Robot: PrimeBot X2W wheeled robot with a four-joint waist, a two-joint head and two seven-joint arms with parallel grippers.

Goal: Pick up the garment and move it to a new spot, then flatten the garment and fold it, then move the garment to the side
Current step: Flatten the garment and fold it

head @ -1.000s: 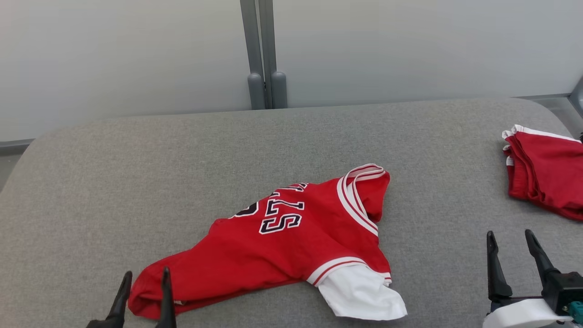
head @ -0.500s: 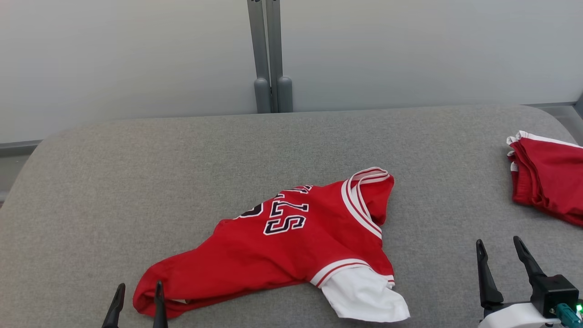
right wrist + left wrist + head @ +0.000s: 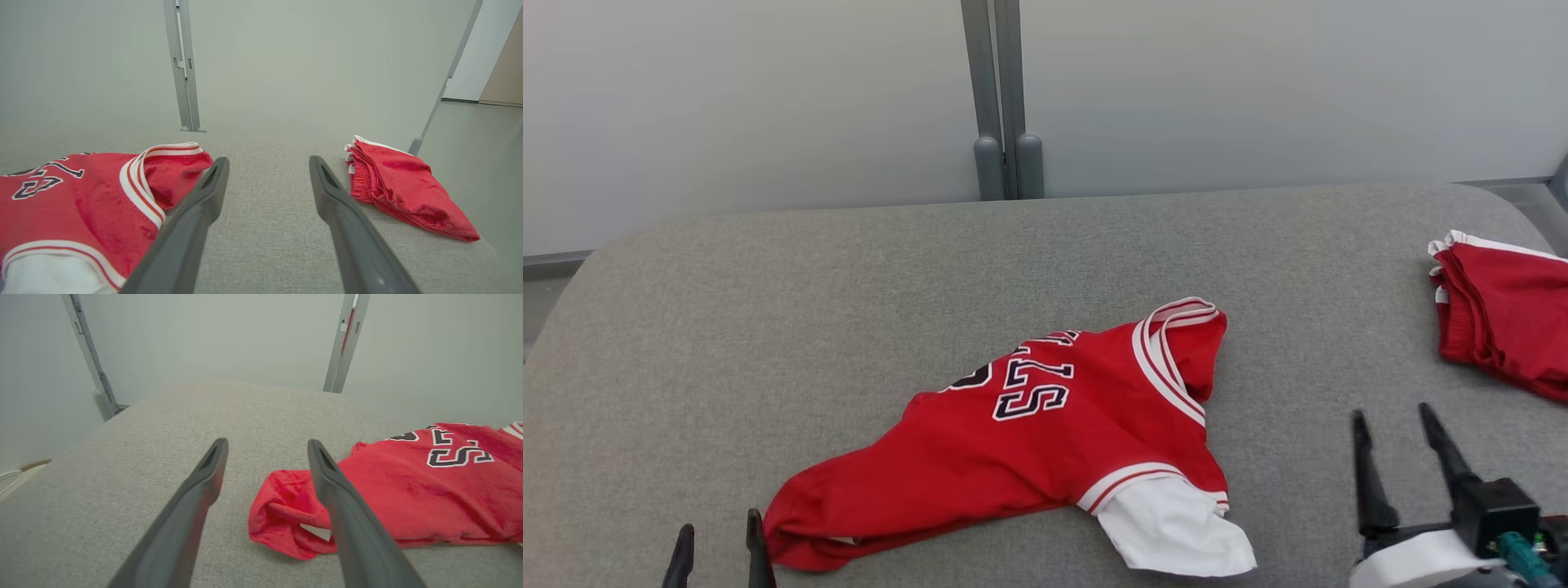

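Observation:
A red jersey (image 3: 1029, 433) with white trim, dark lettering and a white sleeve lies crumpled on the grey padded table (image 3: 768, 310), at front centre. In the left wrist view its bunched hem end (image 3: 286, 514) shows between my fingers and behind the right one. My left gripper (image 3: 719, 539) stands open at the bottom left, just left of the jersey's hem, holding nothing. Open and with nothing in it too, my right gripper (image 3: 1395, 425) hovers at the lower right, well clear of the jersey's collar (image 3: 143, 179).
A folded red garment with white trim (image 3: 1503, 318) lies at the table's right edge, also seen as a red pile (image 3: 400, 183) right of my right fingers. A grey post (image 3: 1003, 98) stands behind the table against a pale wall.
My left gripper has drawn back down and to the left, away from the jersey's hem. My right gripper has shifted left. The jersey has not moved.

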